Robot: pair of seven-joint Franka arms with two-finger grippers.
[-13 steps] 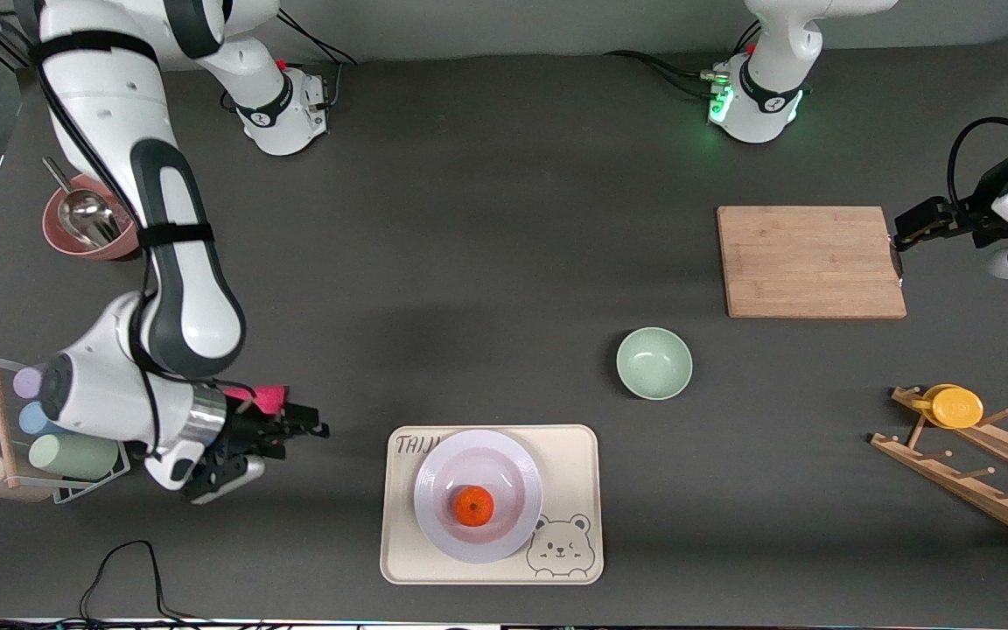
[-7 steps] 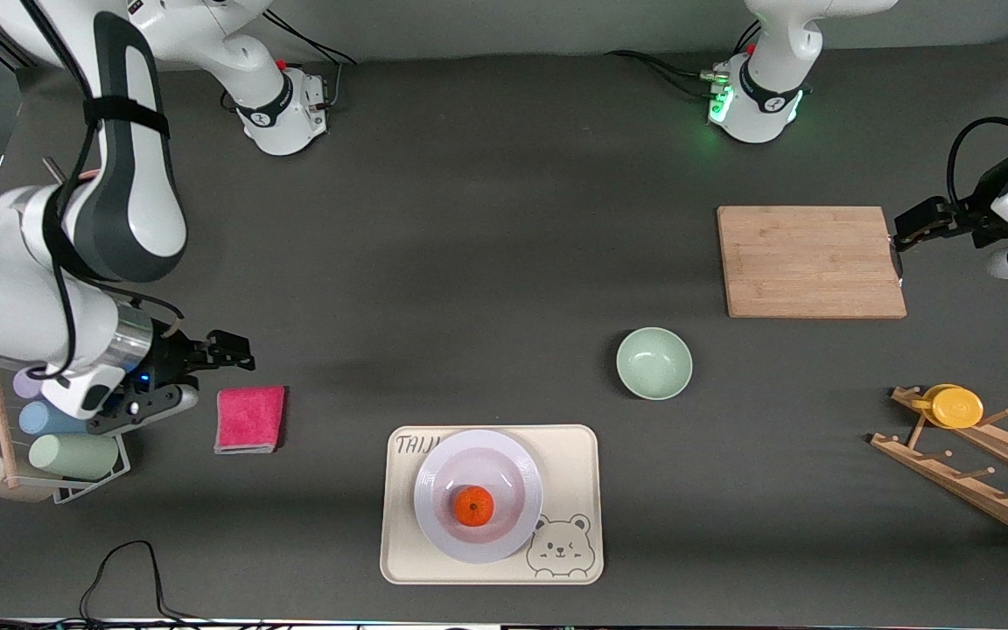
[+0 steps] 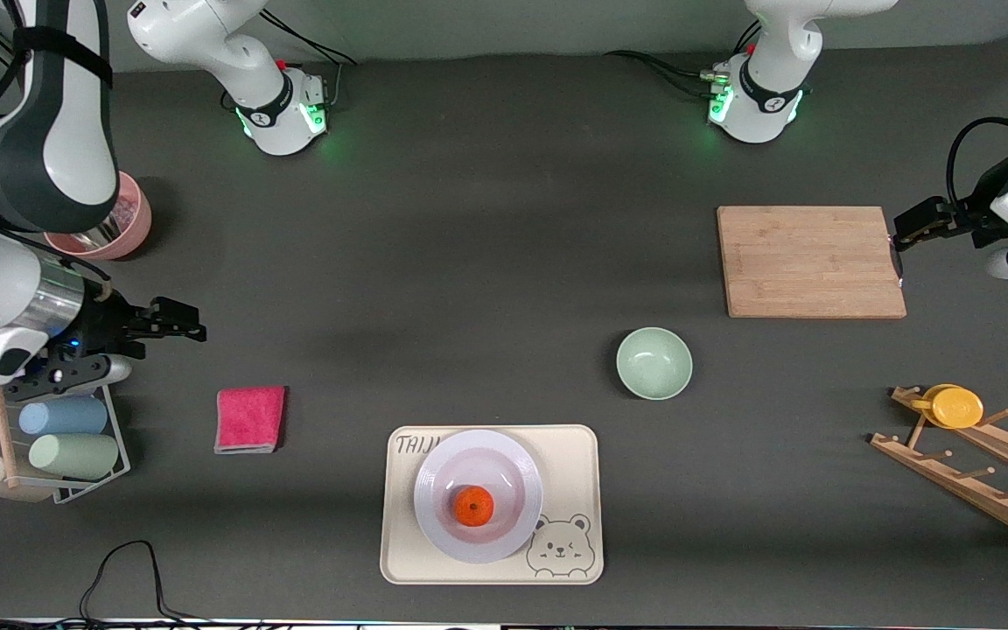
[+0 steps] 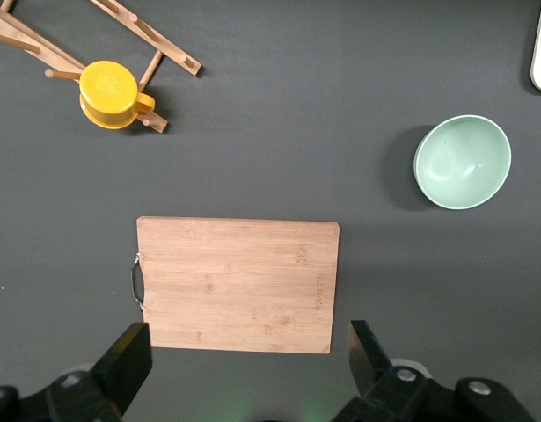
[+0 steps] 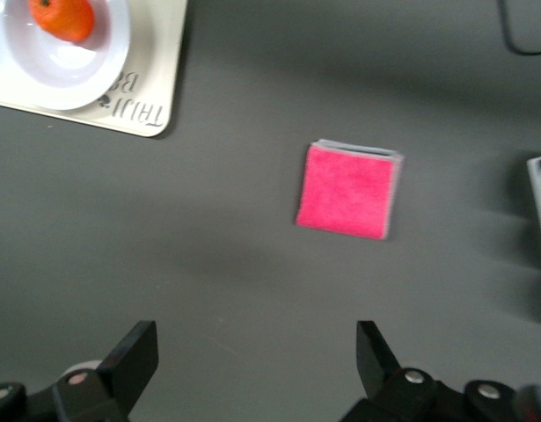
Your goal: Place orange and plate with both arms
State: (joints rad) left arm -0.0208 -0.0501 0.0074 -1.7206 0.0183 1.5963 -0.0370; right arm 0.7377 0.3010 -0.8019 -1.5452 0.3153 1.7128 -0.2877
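Note:
The orange [image 3: 473,506] lies in the plate [image 3: 434,472], which sits on the cream bear-printed tray [image 3: 576,455] near the front camera. Both also show in the right wrist view, the orange [image 5: 63,16] in the plate [image 5: 107,61]. My right gripper [image 3: 178,320] is open and empty, up over bare table at the right arm's end, well apart from the tray. My left gripper [image 3: 903,229] is open and empty, over the table beside the cutting board's edge at the left arm's end; that arm waits. Its open fingers [image 4: 129,360] show in the left wrist view.
A pink cloth [image 3: 250,418] lies between the right gripper and the tray. A mint-green bowl [image 3: 654,362] and a wooden cutting board [image 3: 810,261] lie toward the left arm's end. A wooden rack [image 3: 976,472] bears a yellow cup [image 3: 955,405]. A cup rack [image 3: 58,437] and a pink bowl [image 3: 119,229] stand at the right arm's end.
My right gripper has risen and drawn away from the pink cloth toward the right arm's end of the table, uncovering the cloth. The left arm, plate and orange have not moved.

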